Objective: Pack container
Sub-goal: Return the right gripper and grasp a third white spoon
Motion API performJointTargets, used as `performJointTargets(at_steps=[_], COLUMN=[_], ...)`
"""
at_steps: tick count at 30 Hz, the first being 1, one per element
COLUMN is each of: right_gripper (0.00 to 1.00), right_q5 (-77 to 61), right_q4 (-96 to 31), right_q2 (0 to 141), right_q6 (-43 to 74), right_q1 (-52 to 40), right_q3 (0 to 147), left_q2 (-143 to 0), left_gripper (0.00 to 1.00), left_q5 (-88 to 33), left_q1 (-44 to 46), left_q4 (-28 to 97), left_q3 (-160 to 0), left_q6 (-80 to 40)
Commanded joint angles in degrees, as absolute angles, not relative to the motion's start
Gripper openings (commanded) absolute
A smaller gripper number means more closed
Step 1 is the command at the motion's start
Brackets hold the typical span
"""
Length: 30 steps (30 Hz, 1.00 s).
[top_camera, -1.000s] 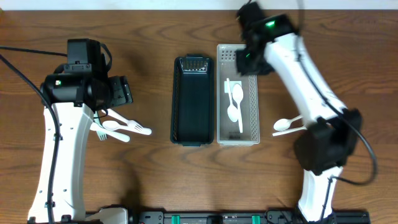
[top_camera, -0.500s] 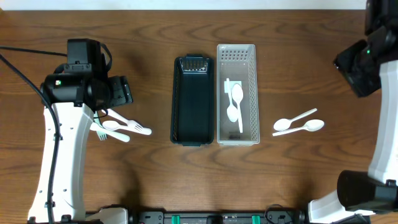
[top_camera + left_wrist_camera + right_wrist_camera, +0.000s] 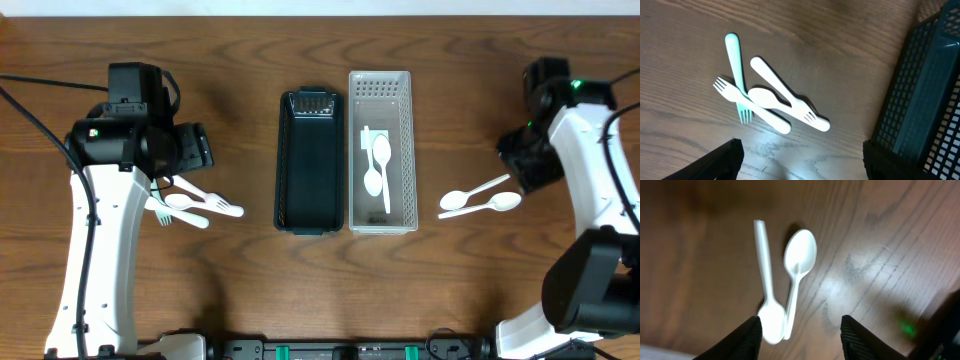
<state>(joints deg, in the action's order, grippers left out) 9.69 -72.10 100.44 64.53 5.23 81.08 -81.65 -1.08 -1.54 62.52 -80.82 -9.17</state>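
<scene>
A white slotted container holds two white spoons. A dark basket stands beside it on the left, with nothing visible inside. Two white spoons lie right of the containers; they also show in the right wrist view. My right gripper hovers open just above and right of them, its fingers apart. Forks and a spoon lie at the left; in the left wrist view they form a crossed pile. My left gripper is open and empty above them.
The dark basket's mesh wall is at the right of the left wrist view. Black cables run along the table's left side. Bare wood surrounds both cutlery piles.
My right arm swung from over the white container out to the far right, then came back in and down over the two loose spoons. The left arm has not moved.
</scene>
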Motion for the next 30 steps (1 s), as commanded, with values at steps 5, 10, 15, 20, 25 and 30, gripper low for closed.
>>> performJointTargets(at_steps=[5,10,15,20,25,30], right_gripper=[0.53,0.51,0.51,0.51,0.51,0.49], right_q5=[11.0,10.9,10.9,9.3,6.3,5.7], right_q4=[-63.9,-56.5,-50.1,-43.0,-36.3,-34.3], right_q2=[100.5,100.5,100.5,100.5,100.5,100.5], right_q6=[65.5,63.2,62.8,59.9,56.6,55.4], right_q1=[5.6,5.6,5.6,5.6,5.6,5.6], right_q3=[70.2,64.6,59.4,55.1,51.9,50.9], left_q2=[-82.0,-82.0,-82.0,-82.0,-82.0,-82.0], left_gripper=[0.80,0.79,0.80,0.79,0.79,0.79], left_q5=[-0.9,-0.9,-0.9,-1.0,-1.0,-1.0], left_q1=[-1.6,-1.6,-1.6,-1.6,-1.6,-1.6], left_q4=[61.7,61.0,60.8,60.8,60.8,60.8], left_q3=[-80.9,-80.9,-80.9,-80.9,-80.9,-80.9], left_q6=[-9.1,-9.1,-9.1,-9.1,-9.1,-9.1])
